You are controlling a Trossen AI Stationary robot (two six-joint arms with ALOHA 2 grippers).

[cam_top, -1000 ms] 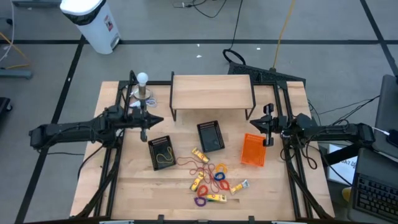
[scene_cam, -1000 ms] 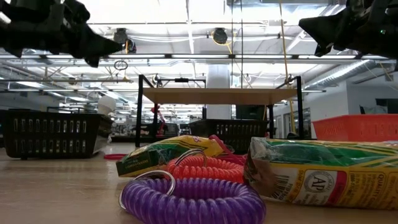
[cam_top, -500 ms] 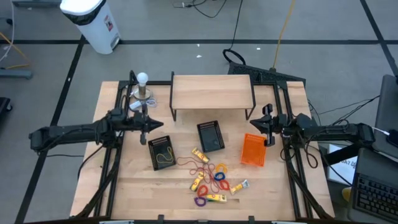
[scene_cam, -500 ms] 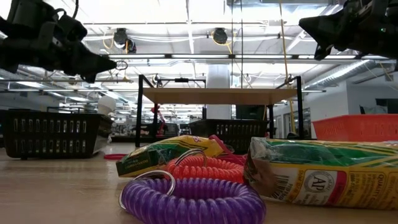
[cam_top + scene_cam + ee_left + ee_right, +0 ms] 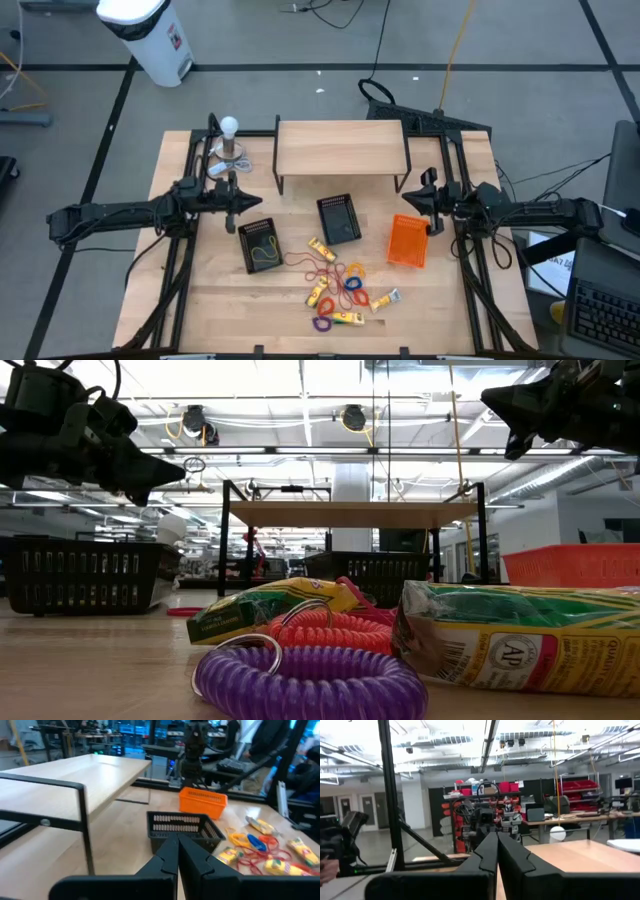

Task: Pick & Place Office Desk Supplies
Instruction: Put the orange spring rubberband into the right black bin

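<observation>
The office desk supplies (image 5: pixel 342 288) lie loose on the near middle of the table: coiled loops in red, orange, blue and purple, thin red bands, and yellow packets. In the low view a purple coil (image 5: pixel 310 682), a red coil (image 5: pixel 335 630) and a packet (image 5: pixel 520 638) lie closest. My left gripper (image 5: pixel 258 199) hovers shut above the table's left half, beside a black basket (image 5: pixel 260 244) that holds a yellow loop. My right gripper (image 5: pixel 420 200) hangs shut over the right half, above the orange basket (image 5: pixel 407 241). Neither holds anything.
A second black basket (image 5: pixel 339 218) stands mid-table. A low wooden shelf (image 5: pixel 340 148) on black legs spans the far middle. A white ball-topped stand (image 5: pixel 230 140) sits at the far left. Bare wood lies along the near left and near right.
My left gripper has come down toward the table, staying shut and roughly level. The supplies and baskets have not moved.
</observation>
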